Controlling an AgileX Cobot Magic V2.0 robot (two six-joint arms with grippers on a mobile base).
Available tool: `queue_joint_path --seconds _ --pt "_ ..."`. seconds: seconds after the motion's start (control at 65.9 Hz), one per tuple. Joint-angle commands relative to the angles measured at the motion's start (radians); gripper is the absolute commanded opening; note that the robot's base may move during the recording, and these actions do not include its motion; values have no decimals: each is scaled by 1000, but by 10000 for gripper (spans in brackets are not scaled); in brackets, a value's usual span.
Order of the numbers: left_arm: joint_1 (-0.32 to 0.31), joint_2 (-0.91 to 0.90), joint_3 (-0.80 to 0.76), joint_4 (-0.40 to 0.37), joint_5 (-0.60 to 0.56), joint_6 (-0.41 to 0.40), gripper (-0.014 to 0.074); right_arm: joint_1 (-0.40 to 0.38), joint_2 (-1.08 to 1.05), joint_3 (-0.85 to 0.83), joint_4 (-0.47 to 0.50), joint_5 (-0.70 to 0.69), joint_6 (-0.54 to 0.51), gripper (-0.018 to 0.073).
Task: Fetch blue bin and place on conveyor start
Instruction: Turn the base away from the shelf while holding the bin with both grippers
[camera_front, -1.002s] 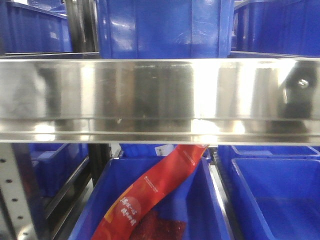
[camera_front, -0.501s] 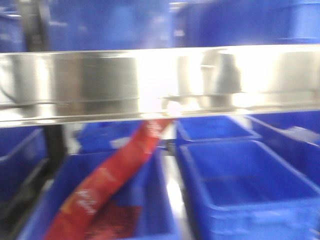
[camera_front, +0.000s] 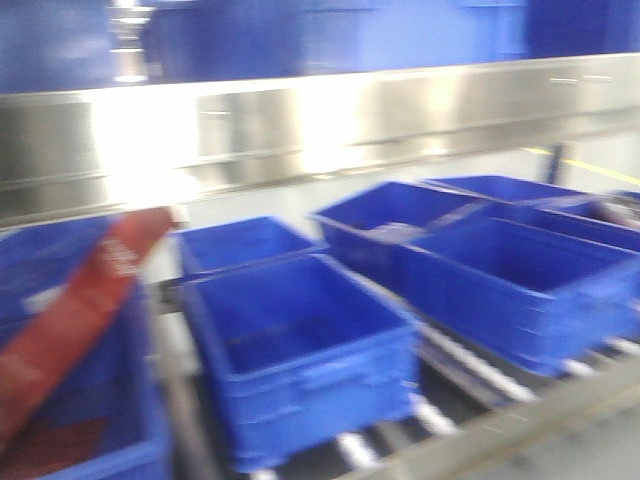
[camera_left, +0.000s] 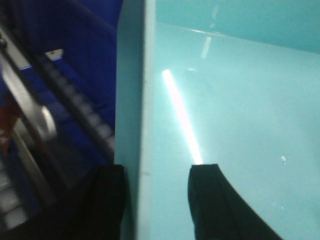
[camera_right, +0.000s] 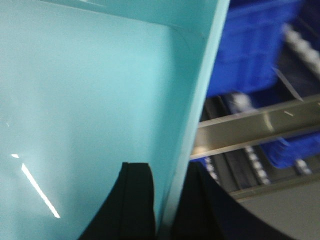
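Left gripper (camera_left: 152, 200) and right gripper (camera_right: 167, 205) each pinch a wall of the smooth light-turquoise plastic rectangular bin (camera_left: 235, 110) near the stainless-steel shelf rail (camera_front: 300, 130), apparently sharing its weight.

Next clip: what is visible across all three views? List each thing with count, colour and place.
blue bin: one, light turquoise, held between both claws
dark blue bins: at least five, royal blue, on the roller shelf; more blurred above the rail
red packet: one, red, leaning out of the leftmost bin
shelf rail: one, shiny steel, across the top of the front view
rollers: several, pale, under the bins
left claw: black, clamped on the bin's wall
right claw: black, clamped on the bin's wall
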Motion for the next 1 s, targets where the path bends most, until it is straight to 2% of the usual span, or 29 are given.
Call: queue_joint_path --seconds 0.0,0.987 --pt "7 -21 -8 24 -35 31 -111 -17 -19 -8 -70 -32 -33 -153" --pt "7 -21 -8 47 -35 31 -111 -17 -19 -8 -70 -32 -33 -153"
